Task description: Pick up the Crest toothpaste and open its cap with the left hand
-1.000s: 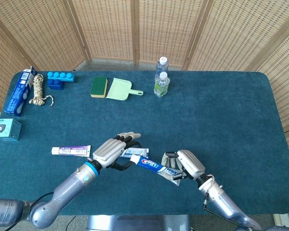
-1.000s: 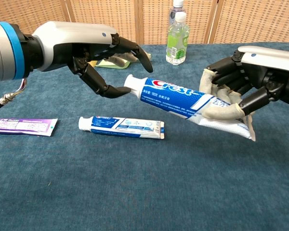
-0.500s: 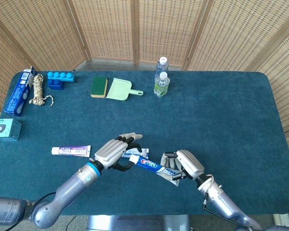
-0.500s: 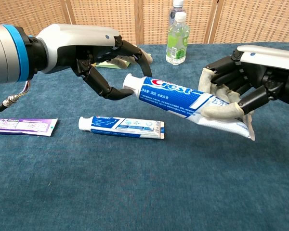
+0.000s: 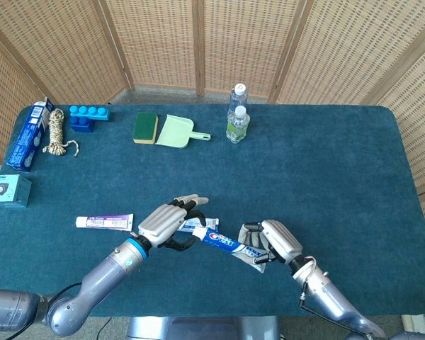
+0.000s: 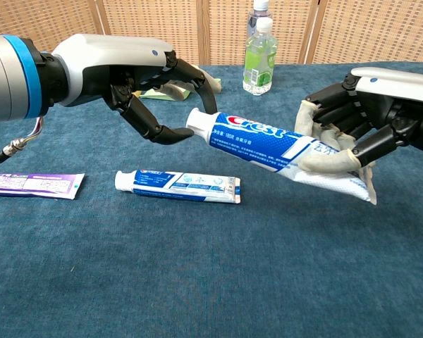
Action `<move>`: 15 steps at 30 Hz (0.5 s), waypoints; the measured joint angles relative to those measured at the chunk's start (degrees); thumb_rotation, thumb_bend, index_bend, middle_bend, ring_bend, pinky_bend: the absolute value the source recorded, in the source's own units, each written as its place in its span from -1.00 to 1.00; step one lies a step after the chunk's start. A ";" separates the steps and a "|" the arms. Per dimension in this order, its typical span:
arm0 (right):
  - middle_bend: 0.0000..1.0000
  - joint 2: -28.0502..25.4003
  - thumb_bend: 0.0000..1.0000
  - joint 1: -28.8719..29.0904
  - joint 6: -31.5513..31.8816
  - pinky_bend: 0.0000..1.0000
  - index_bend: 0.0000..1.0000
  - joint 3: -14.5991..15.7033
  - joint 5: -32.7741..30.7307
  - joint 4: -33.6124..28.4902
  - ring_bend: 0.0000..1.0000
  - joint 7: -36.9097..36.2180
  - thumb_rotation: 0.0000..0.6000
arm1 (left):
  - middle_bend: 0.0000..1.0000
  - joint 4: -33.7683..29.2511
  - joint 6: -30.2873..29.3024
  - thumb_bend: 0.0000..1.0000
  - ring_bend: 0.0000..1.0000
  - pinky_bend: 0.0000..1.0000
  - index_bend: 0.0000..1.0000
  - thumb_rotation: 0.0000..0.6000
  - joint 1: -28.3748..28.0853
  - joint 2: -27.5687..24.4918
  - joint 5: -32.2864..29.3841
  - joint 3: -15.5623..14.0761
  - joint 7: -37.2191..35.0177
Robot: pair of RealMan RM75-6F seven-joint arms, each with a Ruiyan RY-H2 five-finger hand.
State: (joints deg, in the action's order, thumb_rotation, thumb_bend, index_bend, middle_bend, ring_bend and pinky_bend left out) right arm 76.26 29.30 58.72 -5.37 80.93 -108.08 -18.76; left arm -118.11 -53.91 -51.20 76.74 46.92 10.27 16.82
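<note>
Tabletop (image 6: 211,282): blue cloth; I have the toothpaste tube (image 6: 268,141) lifted clear above it, near the front edge.
Right hand (image 6: 345,130): clamped round the tube's flat tail end.
Tube axis: runs left to right, cap end pointing left and tilted slightly up, toward my other hand.
Left hand (image 6: 151,88): fingers apart and curved, holding nothing, thumb tip just under the cap.
Cap (image 6: 195,120): white, not yet off; it lies immediately right of my left fingertips, so I judge a short closing pinch there comes next.
</note>
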 measured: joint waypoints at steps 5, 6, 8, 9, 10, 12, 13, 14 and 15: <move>0.42 -0.23 0.11 -0.08 0.09 0.62 0.89 0.01 0.06 -0.07 0.34 -0.52 1.00 | -0.77 0.08 -0.20 -0.25 -0.89 -0.83 -0.27 1.00 -0.19 -0.08 -0.13 -0.31 -0.08; 0.42 -0.31 0.11 -0.10 0.10 0.62 0.89 0.05 0.06 -0.07 0.34 -0.57 1.00 | -0.77 0.13 -0.25 -0.25 -0.89 -0.83 -0.27 1.00 -0.20 -0.10 -0.16 -0.35 -0.13; 0.42 -0.44 0.11 -0.17 0.15 0.62 0.88 0.14 0.11 -0.11 0.34 -0.65 1.00 | -0.77 0.22 -0.37 -0.25 -0.89 -0.82 -0.26 1.00 -0.24 -0.09 -0.21 -0.37 -0.30; 0.42 -0.48 0.12 -0.19 0.16 0.62 0.89 0.18 0.16 -0.12 0.34 -0.67 1.00 | -0.77 0.26 -0.38 -0.25 -0.89 -0.82 -0.26 1.00 -0.28 -0.07 -0.22 -0.38 -0.36; 0.42 -0.49 0.11 -0.20 0.17 0.63 0.89 0.20 0.18 -0.13 0.34 -0.72 1.00 | -0.76 0.30 -0.39 -0.25 -0.89 -0.82 -0.26 1.00 -0.32 -0.05 -0.24 -0.38 -0.42; 0.42 -0.59 0.11 -0.20 0.09 0.63 0.89 0.31 0.26 -0.13 0.34 -0.70 1.00 | -0.76 0.41 -0.48 -0.26 -0.89 -0.82 -0.25 1.00 -0.41 0.12 -0.27 -0.29 -0.59; 0.42 -0.62 0.11 -0.19 0.06 0.63 0.89 0.36 0.31 -0.16 0.34 -0.71 1.00 | -0.76 0.46 -0.55 -0.26 -0.88 -0.82 -0.25 1.00 -0.44 0.23 -0.27 -0.23 -0.68; 0.42 -0.65 0.11 -0.20 0.04 0.63 0.89 0.39 0.35 -0.21 0.34 -0.80 1.00 | -0.76 0.54 -0.63 -0.26 -0.88 -0.81 -0.26 1.00 -0.49 0.38 -0.26 -0.19 -0.77; 0.42 -0.67 0.11 -0.21 0.06 0.63 0.89 0.41 0.40 -0.22 0.34 -0.83 1.00 | -0.76 0.58 -0.64 -0.26 -0.88 -0.81 -0.26 1.00 -0.53 0.45 -0.26 -0.18 -0.81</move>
State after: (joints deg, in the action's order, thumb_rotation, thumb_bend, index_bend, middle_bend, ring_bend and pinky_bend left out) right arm 75.59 29.09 58.78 -4.97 81.33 -108.30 -19.60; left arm -117.53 -54.55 -51.73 77.18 46.66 10.09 16.01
